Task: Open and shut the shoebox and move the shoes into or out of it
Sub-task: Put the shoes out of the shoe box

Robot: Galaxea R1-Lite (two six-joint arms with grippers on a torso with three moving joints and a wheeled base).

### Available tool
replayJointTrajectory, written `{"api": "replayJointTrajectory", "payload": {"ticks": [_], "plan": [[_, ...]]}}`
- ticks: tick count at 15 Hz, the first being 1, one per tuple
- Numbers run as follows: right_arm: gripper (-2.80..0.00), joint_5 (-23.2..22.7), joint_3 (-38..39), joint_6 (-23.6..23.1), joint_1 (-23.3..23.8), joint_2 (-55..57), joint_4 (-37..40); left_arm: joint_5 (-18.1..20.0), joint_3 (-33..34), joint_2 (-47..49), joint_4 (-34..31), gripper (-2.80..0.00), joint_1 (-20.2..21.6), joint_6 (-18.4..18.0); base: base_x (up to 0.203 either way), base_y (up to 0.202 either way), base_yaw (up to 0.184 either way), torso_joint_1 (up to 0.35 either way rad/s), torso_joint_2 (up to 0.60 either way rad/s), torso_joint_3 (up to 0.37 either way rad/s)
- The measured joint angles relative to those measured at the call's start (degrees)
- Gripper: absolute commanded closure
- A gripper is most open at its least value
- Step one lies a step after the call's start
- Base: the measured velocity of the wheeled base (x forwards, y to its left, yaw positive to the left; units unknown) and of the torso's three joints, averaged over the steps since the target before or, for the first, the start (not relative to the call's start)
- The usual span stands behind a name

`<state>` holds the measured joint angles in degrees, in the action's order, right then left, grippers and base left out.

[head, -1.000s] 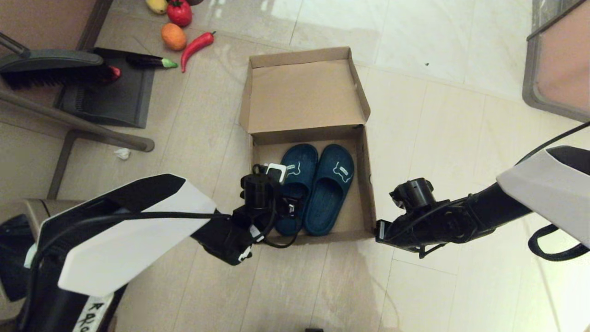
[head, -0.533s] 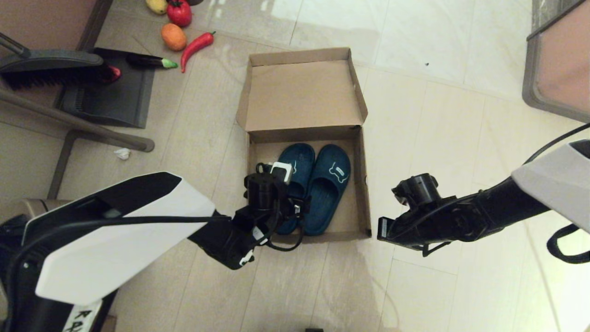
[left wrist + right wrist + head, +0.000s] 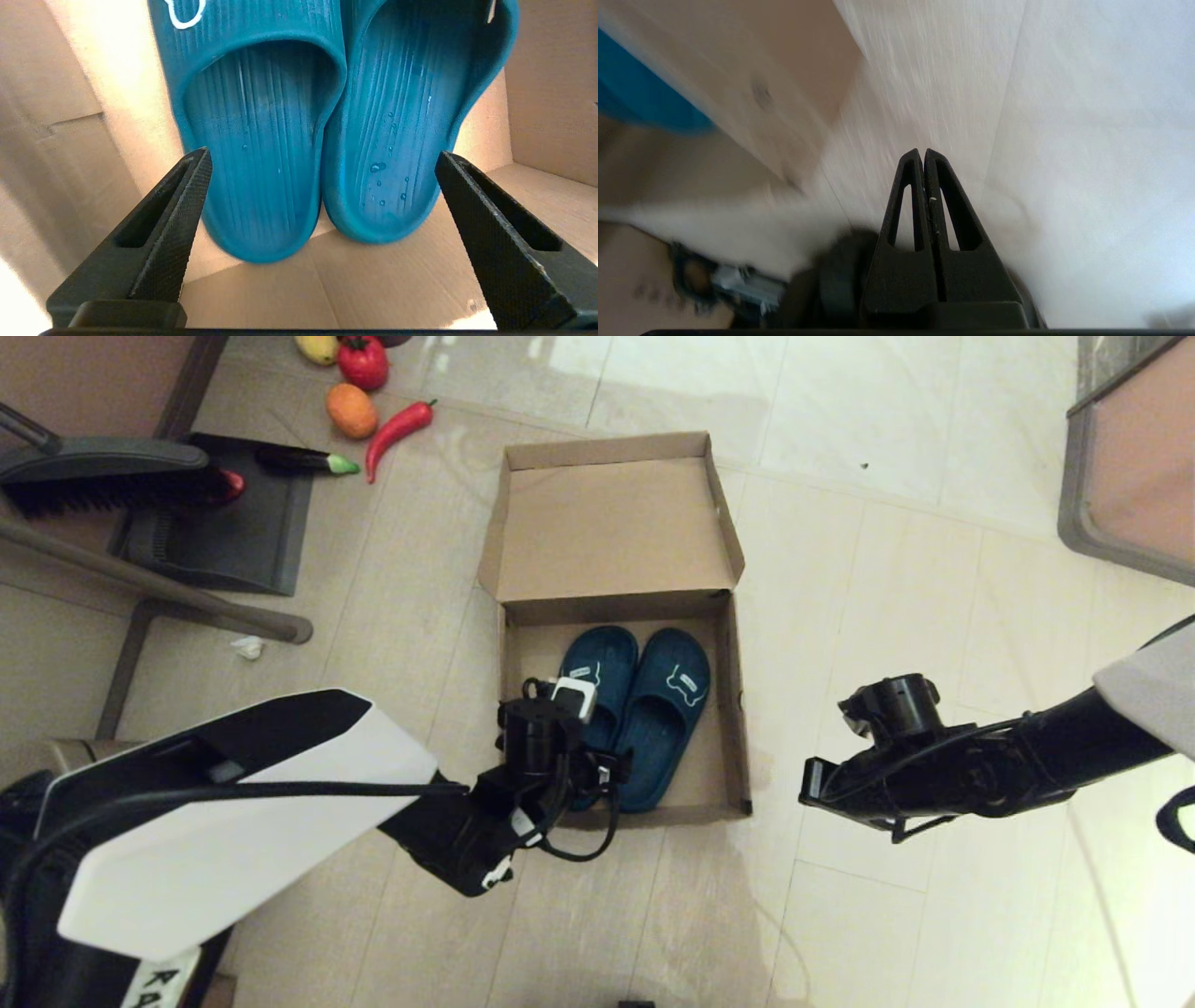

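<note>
The shoebox (image 3: 738, 709) stands open on the floor, its hinged lid (image 3: 611, 527) laid back away from me. Both dark blue shoes (image 3: 667, 709) lie side by side inside, toes toward the lid. My left arm (image 3: 537, 747) reaches over the box's near left corner. Its gripper (image 3: 323, 153) is open, above the shoes. The fingers (image 3: 189, 196) straddle the heels of the left shoe (image 3: 261, 163) and right shoe (image 3: 402, 140) without touching them. My right gripper (image 3: 810, 791) is shut and empty over the floor, apart from the box's right wall. It shows shut in the right wrist view (image 3: 922, 151).
Toy vegetables (image 3: 392, 425) lie on the floor at the far left, next to a dark dustpan (image 3: 224, 532) and brush (image 3: 103, 476). A metal frame leg (image 3: 159, 588) slants across the left. A crumpled paper scrap (image 3: 248, 647) lies near it. A grey-framed cabinet (image 3: 1120, 448) stands far right.
My right gripper has drawn away from the box's near right corner, moving right. The box has shifted slightly left. My left gripper has moved a little toward the box's near wall.
</note>
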<state>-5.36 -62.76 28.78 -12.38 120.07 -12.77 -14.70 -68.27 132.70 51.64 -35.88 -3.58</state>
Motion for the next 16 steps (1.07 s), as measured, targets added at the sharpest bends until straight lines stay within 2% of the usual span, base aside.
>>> {"api": "replayJointTrajectory", "payload": {"ticks": [3,6,12,16], "plan": [[0.00,0.29,-7.39,2.79,-3.07,6.57,-3.73,0.03,1.18,-0.81,0.07,-2.80,-0.09,0.08,0.000,0.000,0.000,0.000,0.00,0.000],[0.00,1.05,-14.15,4.20,-6.80,11.11,-1.34,0.11,1.38,-0.84,0.41,-2.80,0.07,0.14,0.000,0.000,0.000,0.000,0.00,0.000],[0.00,1.31,-15.68,4.27,-7.53,12.61,1.77,1.64,1.27,2.41,5.65,-2.80,3.91,0.11,0.000,0.000,0.000,0.000,0.00,0.000],[0.00,1.43,-19.81,4.31,-10.49,13.71,5.98,2.58,1.24,3.31,6.43,-2.80,4.35,0.19,0.000,0.000,0.000,0.000,0.00,0.000]]}}
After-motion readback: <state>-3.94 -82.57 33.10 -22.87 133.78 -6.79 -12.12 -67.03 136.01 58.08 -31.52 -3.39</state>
